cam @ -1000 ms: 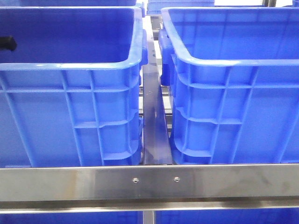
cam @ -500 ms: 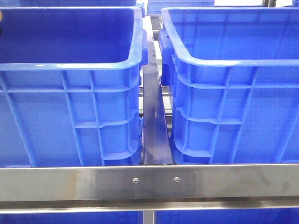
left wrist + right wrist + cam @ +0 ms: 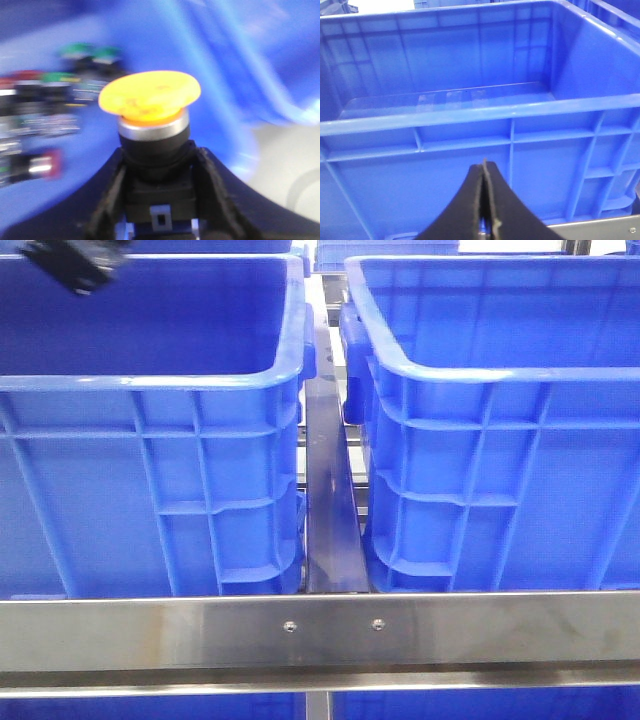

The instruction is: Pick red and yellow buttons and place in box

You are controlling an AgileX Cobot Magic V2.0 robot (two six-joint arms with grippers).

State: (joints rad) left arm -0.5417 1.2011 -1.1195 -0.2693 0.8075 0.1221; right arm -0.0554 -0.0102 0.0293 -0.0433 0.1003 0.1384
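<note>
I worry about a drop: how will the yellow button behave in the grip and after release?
The yellow button looks rigid, so the left gripper, shut on its black body, probably holds it firmly. Its wide domed cap suggests top-heaviness; released, it may tip and roll.

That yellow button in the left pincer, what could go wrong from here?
The left pincer grips the yellow button only by its black body, and the wrist picture is smeared with motion, so a quick swing might shake it loose. In the front view the left arm sits above the left crate, so a drop now would probably land among the other buttons. The button still has to cross to the right crate, and it could clip that rim.
</note>
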